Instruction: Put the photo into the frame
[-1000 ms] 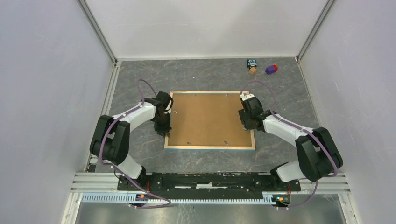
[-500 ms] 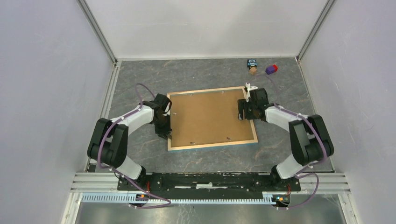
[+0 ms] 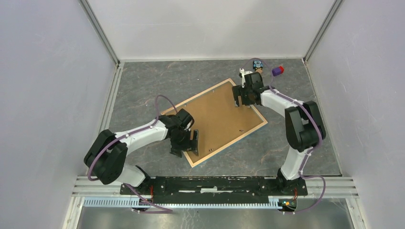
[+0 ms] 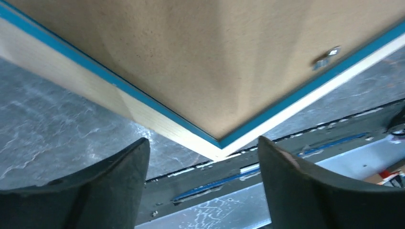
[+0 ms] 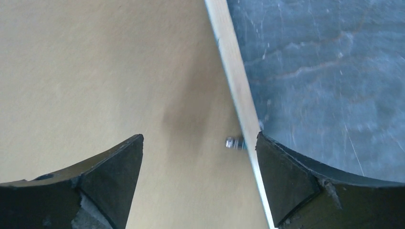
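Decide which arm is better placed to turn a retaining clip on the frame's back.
Right. The right pincer is open and straddles a metal clip on the frame edge. The left pincer hangs off the frame's near corner, its nearest clip off to one side.

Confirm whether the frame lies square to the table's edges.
No: the frame lies turned diagonally, its corners, not its sides, pointing near and far.
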You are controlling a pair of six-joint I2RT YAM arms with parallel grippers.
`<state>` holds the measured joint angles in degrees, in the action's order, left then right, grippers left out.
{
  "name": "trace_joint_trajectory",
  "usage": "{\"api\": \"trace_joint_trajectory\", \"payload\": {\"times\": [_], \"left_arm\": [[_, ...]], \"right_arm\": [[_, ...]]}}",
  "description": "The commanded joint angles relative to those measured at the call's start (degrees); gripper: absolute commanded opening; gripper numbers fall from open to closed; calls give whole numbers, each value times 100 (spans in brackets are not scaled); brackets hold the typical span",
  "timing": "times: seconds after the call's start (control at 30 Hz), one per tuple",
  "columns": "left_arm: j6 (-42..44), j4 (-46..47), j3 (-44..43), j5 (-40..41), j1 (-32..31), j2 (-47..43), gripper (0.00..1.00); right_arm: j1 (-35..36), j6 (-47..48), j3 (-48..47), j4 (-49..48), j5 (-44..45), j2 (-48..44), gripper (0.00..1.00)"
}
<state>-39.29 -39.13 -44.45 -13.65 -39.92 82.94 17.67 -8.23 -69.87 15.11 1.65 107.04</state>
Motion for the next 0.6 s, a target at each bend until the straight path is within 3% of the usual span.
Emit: {"api": "trace_joint_trajectory", "payload": {"times": [0.0, 0.17, 0.37, 0.57], "left_arm": [[939, -536, -1177, 490, 191, -277, 96], [1721, -789, -2422, 1346, 1018, 311, 100], [1937, -760, -3663, 1349, 1793, 1793, 100], [2063, -1015, -4846, 1280, 2094, 2972, 100]], "right_arm": [[201, -63, 454, 534, 526, -1358, 97], [157, -461, 1663, 429, 234, -2697, 98], [-281, -992, 2764, 214, -453, -3934, 98], [-598, -1298, 3689, -72, -1014, -4384, 98]]}}
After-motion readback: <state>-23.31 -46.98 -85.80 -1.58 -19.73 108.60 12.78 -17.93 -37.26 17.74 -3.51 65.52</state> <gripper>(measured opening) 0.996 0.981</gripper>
